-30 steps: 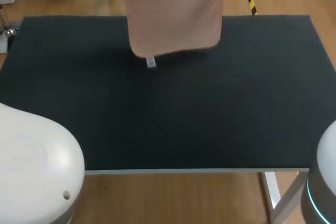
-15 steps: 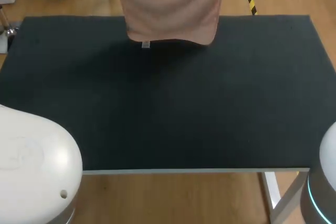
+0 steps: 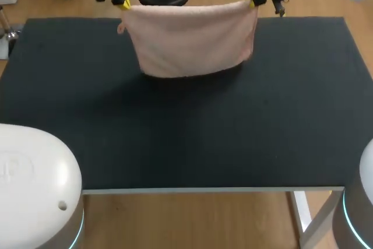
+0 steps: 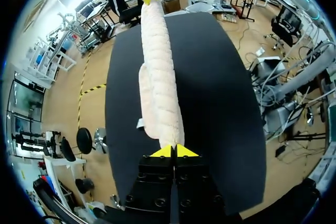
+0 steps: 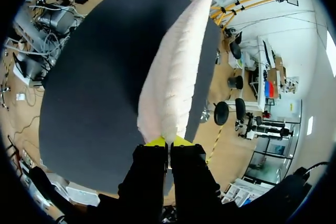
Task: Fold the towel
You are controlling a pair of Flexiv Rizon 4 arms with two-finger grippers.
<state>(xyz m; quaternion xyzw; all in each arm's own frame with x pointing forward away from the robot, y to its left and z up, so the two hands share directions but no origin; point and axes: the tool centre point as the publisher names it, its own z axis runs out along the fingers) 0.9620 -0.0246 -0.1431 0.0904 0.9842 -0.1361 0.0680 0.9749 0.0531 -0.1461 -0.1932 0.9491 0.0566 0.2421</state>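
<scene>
Spread between two tools over the far half of the flat black table (image 3: 233, 138): a pale pink terry towel (image 3: 192, 42), hanging as a wide sheet at about 12 o'clock on the table. Clenched on its upper corner toward 11 o'clock, the left tool (image 3: 124, 3), yellow tips pressed together with the cloth's edge pinched between them. Clenched likewise on the other upper corner, toward 1 o'clock, the right tool (image 3: 252, 1). Top edge nearly level from one tool to the other. Lower edge gently curved, close over the table with a dark shadow just beneath; cannot tell whether touching. From the left wrist, seen edge-on as a narrow fluffy band leading straight ahead from the tips to the other tool at the far end, with a small white tag (image 4: 139, 124) poking out of its side low down. From the right wrist, the same edge-on band, widest near the tips and tapering toward the far tool.
</scene>
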